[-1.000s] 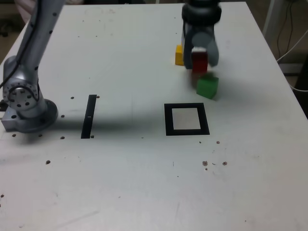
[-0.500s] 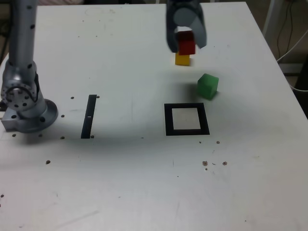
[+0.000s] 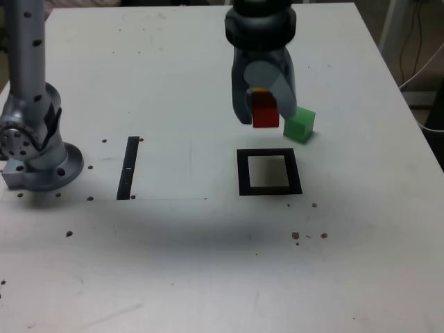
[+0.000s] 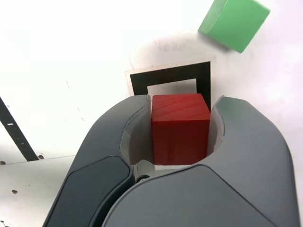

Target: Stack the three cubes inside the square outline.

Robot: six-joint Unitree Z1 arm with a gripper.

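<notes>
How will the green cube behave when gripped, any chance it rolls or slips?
The green cube has flat faces and sits flat on the table, so it likely won't roll. It looks rigid like the red cube the gripper is holding squarely, so probably stiff. Its smooth faces could slip.

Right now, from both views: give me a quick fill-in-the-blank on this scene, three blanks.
1. The hand is shut on the small ____ cube.
2. The black square outline on the white table holds ____ cubes.
3. The small green cube rests ____ the outline.

Missing: red; no; outside
</notes>
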